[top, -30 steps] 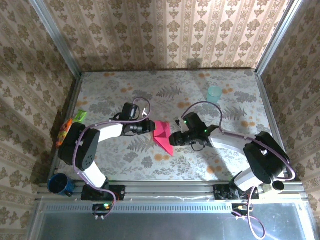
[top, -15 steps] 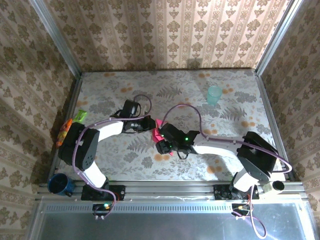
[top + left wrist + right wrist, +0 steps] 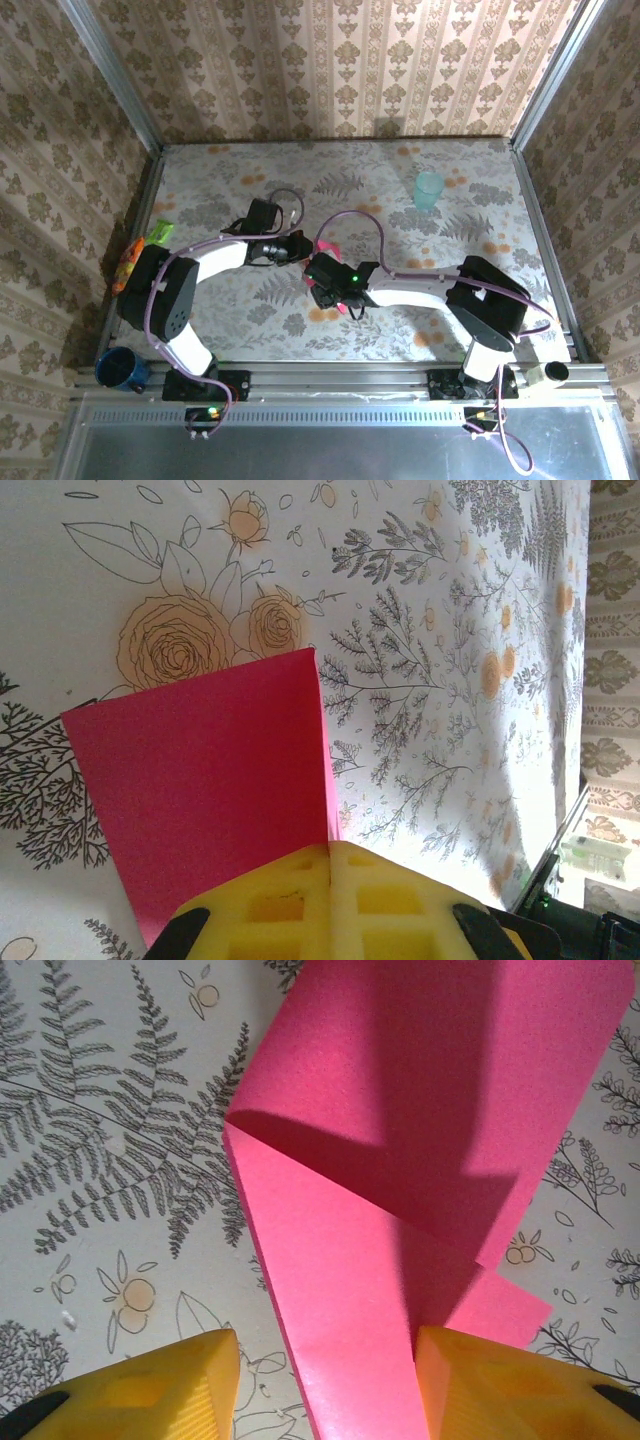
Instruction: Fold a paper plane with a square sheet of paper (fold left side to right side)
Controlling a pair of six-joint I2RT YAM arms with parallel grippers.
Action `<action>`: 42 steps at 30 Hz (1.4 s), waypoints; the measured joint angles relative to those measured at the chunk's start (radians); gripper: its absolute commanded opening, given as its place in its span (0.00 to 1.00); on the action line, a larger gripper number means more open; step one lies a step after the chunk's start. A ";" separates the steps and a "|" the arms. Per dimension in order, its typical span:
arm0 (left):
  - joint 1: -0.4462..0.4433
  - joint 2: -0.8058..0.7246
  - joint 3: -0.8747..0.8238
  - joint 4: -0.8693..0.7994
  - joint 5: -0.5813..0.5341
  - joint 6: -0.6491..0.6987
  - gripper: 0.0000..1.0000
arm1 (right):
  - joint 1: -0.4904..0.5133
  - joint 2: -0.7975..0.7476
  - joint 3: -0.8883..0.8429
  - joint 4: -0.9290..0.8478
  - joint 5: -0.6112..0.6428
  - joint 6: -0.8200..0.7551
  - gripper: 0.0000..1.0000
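The magenta-red sheet of paper [image 3: 420,1110], folded into overlapping layers on its way to a paper plane, lies on the flowered tablecloth at mid-table. One flap [image 3: 200,770] stands lifted. My left gripper [image 3: 331,852] is shut on the edge of that flap, its yellow pads pressed together. My right gripper [image 3: 325,1380] is open just above the lower layer, one fingertip [image 3: 170,1385] over bare cloth and the other at the paper's right side. From above, both grippers [image 3: 298,248] [image 3: 322,290] meet over the paper [image 3: 326,246], which is mostly hidden under the right wrist.
A pale teal cup [image 3: 428,188] stands at the back right. Green-and-orange packets [image 3: 140,250] lie at the left edge, and a dark blue mug [image 3: 118,368] sits at the near left corner. Metal frame rails [image 3: 150,190] and patterned walls enclose the table.
My right gripper has swung left over the paper and now covers most of it. My left gripper has closed on the paper's edge.
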State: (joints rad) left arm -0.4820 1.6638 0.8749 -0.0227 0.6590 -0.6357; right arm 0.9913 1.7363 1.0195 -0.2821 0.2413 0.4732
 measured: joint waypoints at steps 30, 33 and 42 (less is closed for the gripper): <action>-0.002 0.000 0.000 0.001 0.000 -0.001 0.04 | 0.002 0.020 0.000 -0.014 0.022 0.001 0.33; -0.002 0.000 0.000 0.001 0.000 -0.004 0.04 | 0.002 0.020 0.000 -0.014 0.023 0.001 0.30; -0.001 0.006 0.000 0.008 0.000 -0.014 0.07 | 0.002 0.020 0.000 -0.014 0.025 0.000 0.05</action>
State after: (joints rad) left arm -0.4828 1.6695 0.8749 -0.0143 0.6590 -0.6502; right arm 0.9928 1.7565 1.0195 -0.2958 0.2661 0.4732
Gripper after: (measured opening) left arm 0.060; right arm 0.079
